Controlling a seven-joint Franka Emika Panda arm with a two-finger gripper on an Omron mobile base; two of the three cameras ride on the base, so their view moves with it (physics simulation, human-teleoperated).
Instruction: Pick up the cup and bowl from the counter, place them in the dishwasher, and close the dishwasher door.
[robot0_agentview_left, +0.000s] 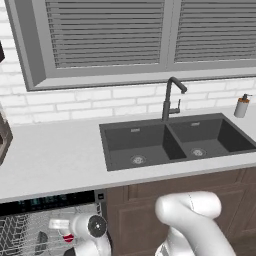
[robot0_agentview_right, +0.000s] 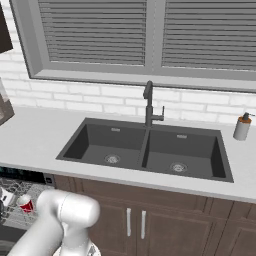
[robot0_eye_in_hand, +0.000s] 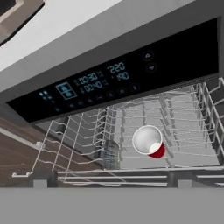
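Note:
The red cup (robot0_eye_in_hand: 148, 141) rests in the dishwasher's wire rack (robot0_eye_in_hand: 83, 131), its white mouth turned toward the hand camera. It also shows as a red spot (robot0_agentview_left: 68, 238) beside my white wrist (robot0_agentview_left: 91, 227) and at the left edge (robot0_agentview_right: 25, 204). My wrist hangs in front of the open dishwasher (robot0_agentview_left: 50, 202), whose black control strip (robot0_eye_in_hand: 109, 78) carries teal lights. Nothing sits between the gripper's jaws and the cup lies apart from them. The bowl stands in the rack near the cup, and the dishwasher door is out of view.
The light counter (robot0_agentview_left: 50, 155) holds a dark double sink (robot0_agentview_left: 170, 142) with a dark faucet (robot0_agentview_left: 169, 100). A tan soap dispenser (robot0_agentview_left: 242, 106) stands at the far right. A brown object (robot0_agentview_left: 3, 140) sits at the counter's left edge. Brown cabinets (robot0_agentview_right: 135, 220) are under the sink.

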